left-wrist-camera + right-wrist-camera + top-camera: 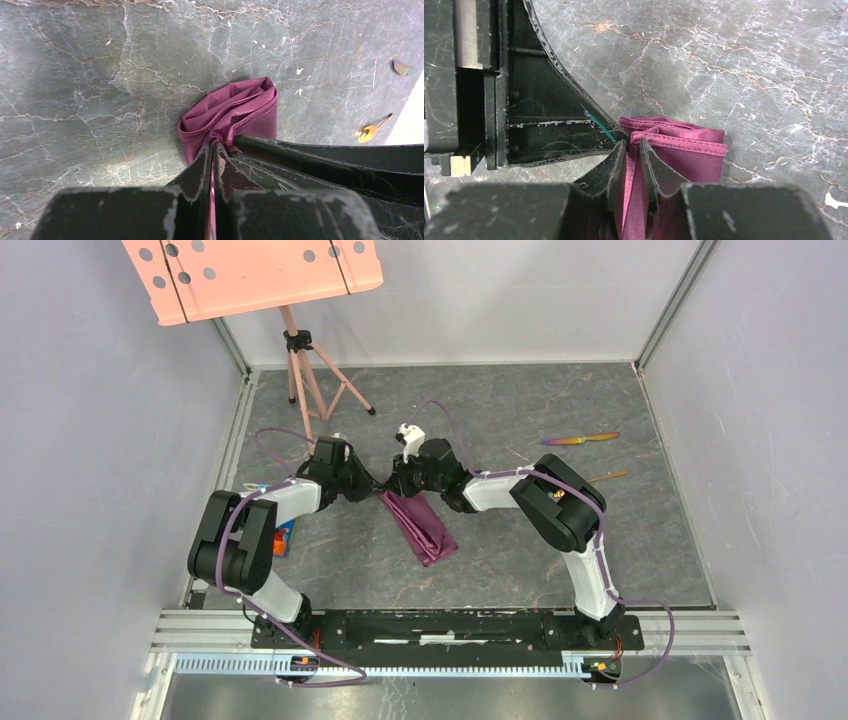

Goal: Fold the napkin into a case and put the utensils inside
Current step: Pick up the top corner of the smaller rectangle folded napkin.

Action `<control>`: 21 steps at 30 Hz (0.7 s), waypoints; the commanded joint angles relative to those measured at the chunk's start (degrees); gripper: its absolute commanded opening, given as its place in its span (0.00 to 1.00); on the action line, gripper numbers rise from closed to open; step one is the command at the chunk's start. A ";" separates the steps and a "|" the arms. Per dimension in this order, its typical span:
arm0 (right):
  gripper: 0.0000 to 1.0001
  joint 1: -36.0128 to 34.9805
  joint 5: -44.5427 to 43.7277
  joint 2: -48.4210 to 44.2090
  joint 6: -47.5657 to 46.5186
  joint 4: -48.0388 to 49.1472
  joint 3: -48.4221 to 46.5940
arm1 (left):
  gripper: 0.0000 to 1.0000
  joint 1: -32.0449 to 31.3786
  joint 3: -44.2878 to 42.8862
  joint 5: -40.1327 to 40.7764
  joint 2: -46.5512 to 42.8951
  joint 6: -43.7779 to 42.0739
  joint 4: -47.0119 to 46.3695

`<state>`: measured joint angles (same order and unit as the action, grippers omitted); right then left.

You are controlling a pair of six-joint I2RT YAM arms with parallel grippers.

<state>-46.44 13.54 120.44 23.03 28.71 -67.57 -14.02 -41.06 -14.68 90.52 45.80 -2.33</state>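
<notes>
— Which step is this?
— Folding, I'd judge. The left pincer and right pincer both pinch the napkin at its 11 o'clock end, mid-bench.
— How does it lie?
— It's a narrow strip, long axis 11 to 5 o'clock from above, free end toward 5.
— Next?
— Probably closing the case but leaving a mouth open. The knife and spoon lie toward 2 o'clock, close together.
</notes>
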 commanded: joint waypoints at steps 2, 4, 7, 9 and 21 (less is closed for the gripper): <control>0.25 -0.65 4.49 1.29 -3.55 2.67 0.49 | 0.04 -0.13 -0.69 -0.45 -1.57 0.42 -1.80; 0.27 -0.57 4.88 1.16 -4.47 2.33 0.45 | 0.04 -0.15 -0.65 -0.47 -1.55 0.43 -1.80; 0.32 -0.59 5.60 0.29 -6.17 1.67 0.42 | 0.04 -0.13 -0.65 -0.53 -1.64 0.39 -1.67; 0.36 -0.63 5.24 -0.39 -8.01 0.39 0.25 | 0.04 -0.13 -0.62 -0.57 -1.75 0.42 -1.63; 0.58 -0.67 3.31 -6.65 -12.93 -3.58 2.09 | 0.04 -0.15 -1.04 -0.42 -2.52 -0.10 -0.59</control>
<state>-46.85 16.97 119.26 12.16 26.35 -66.15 -13.96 -41.06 -14.06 89.95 45.82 -1.89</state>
